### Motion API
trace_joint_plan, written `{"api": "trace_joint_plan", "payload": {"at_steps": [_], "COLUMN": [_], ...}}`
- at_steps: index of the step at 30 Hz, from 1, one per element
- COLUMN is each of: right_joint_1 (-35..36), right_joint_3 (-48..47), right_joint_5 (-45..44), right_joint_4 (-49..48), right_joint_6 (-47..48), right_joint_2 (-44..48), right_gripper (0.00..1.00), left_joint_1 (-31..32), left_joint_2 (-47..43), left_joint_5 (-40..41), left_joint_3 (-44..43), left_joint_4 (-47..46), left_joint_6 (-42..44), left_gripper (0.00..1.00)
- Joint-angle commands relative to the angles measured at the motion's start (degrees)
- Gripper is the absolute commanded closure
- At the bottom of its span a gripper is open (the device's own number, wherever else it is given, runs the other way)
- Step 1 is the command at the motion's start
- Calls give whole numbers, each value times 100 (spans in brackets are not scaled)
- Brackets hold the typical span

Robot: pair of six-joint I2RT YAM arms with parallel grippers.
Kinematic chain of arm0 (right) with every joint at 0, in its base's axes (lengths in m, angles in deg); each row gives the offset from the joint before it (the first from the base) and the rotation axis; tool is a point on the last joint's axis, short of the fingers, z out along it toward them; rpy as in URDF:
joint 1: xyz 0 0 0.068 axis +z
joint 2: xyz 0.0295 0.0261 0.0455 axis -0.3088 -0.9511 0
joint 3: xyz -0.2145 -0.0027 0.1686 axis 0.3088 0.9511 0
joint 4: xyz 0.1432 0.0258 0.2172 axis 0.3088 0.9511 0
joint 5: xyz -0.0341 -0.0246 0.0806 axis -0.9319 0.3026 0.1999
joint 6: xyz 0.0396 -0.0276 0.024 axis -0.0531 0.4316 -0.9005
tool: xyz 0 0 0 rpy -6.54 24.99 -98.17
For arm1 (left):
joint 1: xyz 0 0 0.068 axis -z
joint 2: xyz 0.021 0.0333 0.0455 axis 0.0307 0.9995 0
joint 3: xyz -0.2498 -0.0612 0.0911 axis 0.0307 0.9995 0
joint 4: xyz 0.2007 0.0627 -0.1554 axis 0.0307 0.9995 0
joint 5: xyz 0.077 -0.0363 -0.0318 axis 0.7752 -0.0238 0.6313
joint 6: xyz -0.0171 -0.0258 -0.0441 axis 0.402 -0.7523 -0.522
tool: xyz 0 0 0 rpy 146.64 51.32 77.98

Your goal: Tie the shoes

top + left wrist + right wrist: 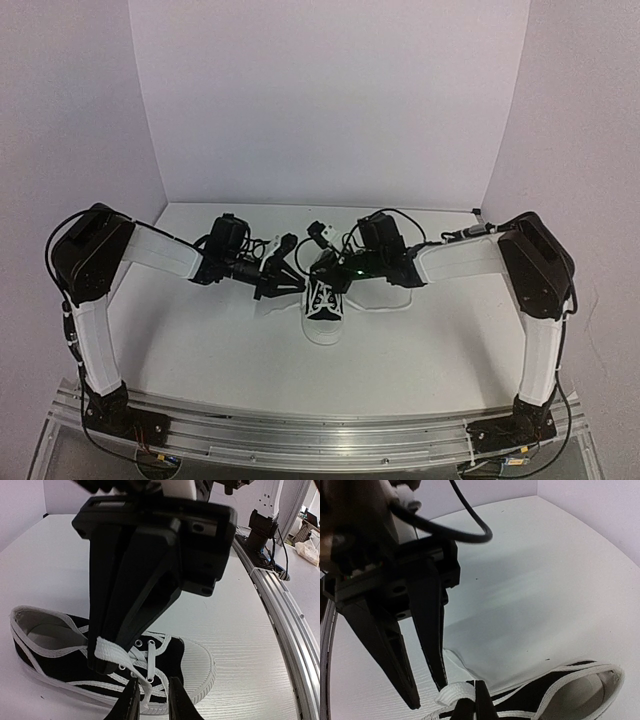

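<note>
Sneaker (325, 300) at centre of counter (200, 340), long axis toward arm bases, toe nearest. Right end effector (103, 665) pressed together, pinching lace (112, 650) over eyelets. Left end effector (427, 695) narrowly spread, just beside on sneaker's left.

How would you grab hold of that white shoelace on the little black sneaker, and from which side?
Pinch the flat white lace on the loose stretch raised above the eyelets of the small black canvas sneaker, coming down from above. It is a thin band, so fingers closing on its two broad faces should hold best, as the right end effector does now.
</note>
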Motion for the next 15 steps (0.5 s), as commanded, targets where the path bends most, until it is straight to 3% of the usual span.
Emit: {"api": "trace_joint_plan", "payload": {"at_steps": [1,5,15], "right_joint_1": [-5,-16,-88], "right_joint_3": [11,40,61], "right_joint_5": [-41,28,268], "right_joint_4": [-415,-455,-679], "right_joint_6": [-111,-71,-119], "right_joint_2": [373,363,273], "right_gripper": [100,100,100], "left_joint_1": [26,34,91], "left_joint_2": [235,368,796], "left_joint_5": [147,63,-382], "left_joint_3": [-296,-347,-714], "left_joint_4": [-231,-472,-820], "left_joint_6": [-258,-340,-448], "left_gripper": [76,64,63]}}
